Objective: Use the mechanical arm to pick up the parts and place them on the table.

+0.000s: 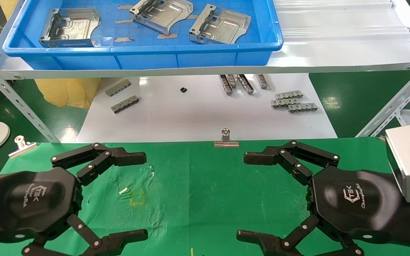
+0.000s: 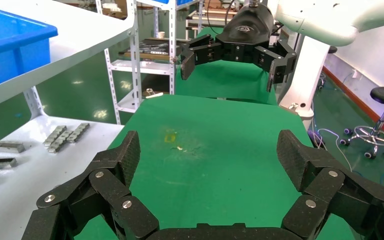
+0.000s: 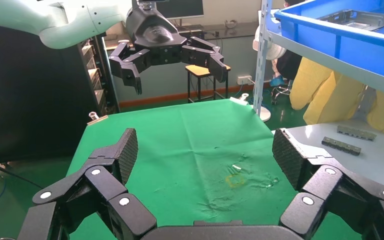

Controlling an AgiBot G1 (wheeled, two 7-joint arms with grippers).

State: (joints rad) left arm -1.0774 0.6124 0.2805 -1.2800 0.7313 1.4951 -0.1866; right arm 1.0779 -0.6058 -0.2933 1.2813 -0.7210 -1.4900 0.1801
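Left arm: glossy black linkage-finger left gripper (image 1: 144, 195) spread wide, pointing inward;
Right arm: matching black right gripper (image 1: 241, 195) spread wide, facing it

Three parts (image 1: 162, 16) lie in a bin (image 1: 137, 58) on the shelf (image 1: 333, 57) behind the table (image 1: 198, 185).

Overhead head view; opposed wrist views

left hand (image 2: 207, 160) spread wide above the green table (image 2: 230, 150).
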